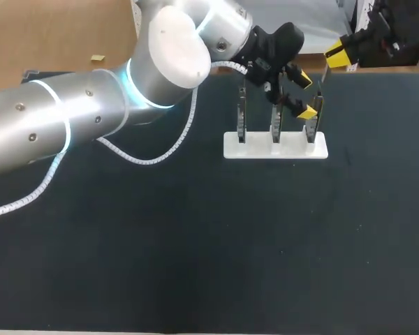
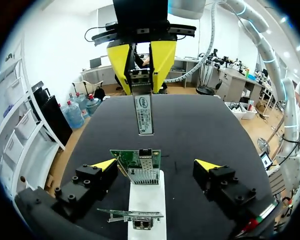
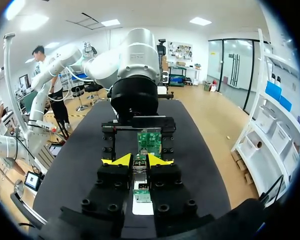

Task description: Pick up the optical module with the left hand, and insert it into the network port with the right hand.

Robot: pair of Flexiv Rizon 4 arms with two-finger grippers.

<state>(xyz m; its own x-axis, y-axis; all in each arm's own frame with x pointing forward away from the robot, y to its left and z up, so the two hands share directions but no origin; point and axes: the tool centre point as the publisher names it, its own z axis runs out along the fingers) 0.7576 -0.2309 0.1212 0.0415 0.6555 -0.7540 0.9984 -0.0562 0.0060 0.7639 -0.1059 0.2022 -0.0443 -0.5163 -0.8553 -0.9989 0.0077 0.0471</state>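
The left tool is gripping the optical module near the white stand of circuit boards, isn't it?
No: the right tool grips the optical module near the white stand of circuit boards. The left tool is open, holding nothing, as the left wrist view shows.

Only the Intel logo can be read. The only print is on a white label (image 2: 144, 119) running along the flat face of the optical module (image 2: 141, 80), seen in the left wrist view. It has the small round dark logo near one end and rows of fine print below that are too small to make out. Any marking on the green circuit board (image 2: 135, 159) is also too small to tell.
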